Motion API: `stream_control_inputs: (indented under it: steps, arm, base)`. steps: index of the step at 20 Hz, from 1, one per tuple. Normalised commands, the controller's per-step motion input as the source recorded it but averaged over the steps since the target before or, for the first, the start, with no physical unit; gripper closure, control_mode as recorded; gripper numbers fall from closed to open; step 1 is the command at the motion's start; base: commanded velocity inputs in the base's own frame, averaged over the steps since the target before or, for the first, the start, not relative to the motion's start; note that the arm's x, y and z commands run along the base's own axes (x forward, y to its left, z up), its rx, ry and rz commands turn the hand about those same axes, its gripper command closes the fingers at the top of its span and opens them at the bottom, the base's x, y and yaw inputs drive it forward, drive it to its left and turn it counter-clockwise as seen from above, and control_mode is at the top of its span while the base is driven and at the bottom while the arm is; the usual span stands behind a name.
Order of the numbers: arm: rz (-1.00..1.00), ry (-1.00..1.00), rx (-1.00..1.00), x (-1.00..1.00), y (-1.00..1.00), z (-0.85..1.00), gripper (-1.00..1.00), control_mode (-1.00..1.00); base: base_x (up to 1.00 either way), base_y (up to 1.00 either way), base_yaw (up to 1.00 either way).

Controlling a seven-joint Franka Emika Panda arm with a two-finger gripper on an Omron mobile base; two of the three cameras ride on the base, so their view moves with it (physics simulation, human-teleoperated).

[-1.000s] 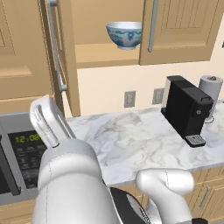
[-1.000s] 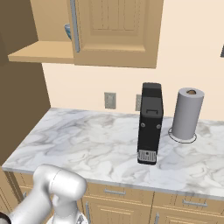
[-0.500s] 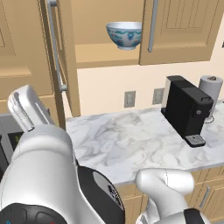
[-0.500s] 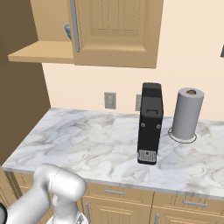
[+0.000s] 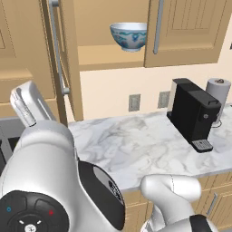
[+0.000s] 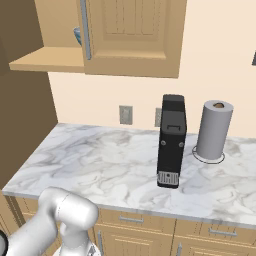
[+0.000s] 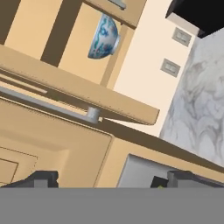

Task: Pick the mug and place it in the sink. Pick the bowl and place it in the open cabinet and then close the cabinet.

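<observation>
Up on the open cabinet (image 5: 108, 54) shelf sits the bowl (image 5: 129, 36), upright and well apart from the hand (image 7: 111, 179), which has its fingers spread wide, holding nothing, down by the open door's bar handle (image 7: 48, 105), left of the bench (image 5: 136, 145).

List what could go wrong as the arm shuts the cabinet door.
1. The open door stands edge-on to the arm; the open gripper sits close beside its bar handle and may snag or slip off it.
2. The bowl sits toward the shelf back, but a hard swing might still jolt it.
3. The arm's bulk hides much of the left base view, making alignment hard to judge.
</observation>
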Motion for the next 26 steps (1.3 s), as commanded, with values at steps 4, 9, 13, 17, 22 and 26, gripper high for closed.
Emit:
stream_control_inputs:
  steps: [4, 9, 13, 17, 22, 26]
  arm:
    - [0.0, -0.01, 0.0, 0.32, -0.02, 0.0, -1.0, -1.0]
    - [-0.02, -0.02, 0.02, 0.29, -0.2, 0.0, -1.0, -1.0]
    - [-0.02, 0.0, 0.03, 0.36, -0.05, -0.03, -1.0, -1.0]
    - [-0.02, 0.0, 0.02, 0.4, -0.02, -0.05, -1.0, -1.0]
    - [-0.03, 0.0, 0.02, 0.41, -0.05, -0.09, -1.0, -1.0]
    - [-0.04, 0.0, 0.03, 0.39, -0.09, -0.13, -1.0, -1.0]
  base:
    - [0.0, 0.0, 0.0]
    - [0.0, 0.0, 0.0]
    - [0.0, 0.0, 0.0]
    - [0.0, 0.0, 0.0]
    - [0.0, 0.0, 0.0]
    - [0.0, 0.0, 0.0]
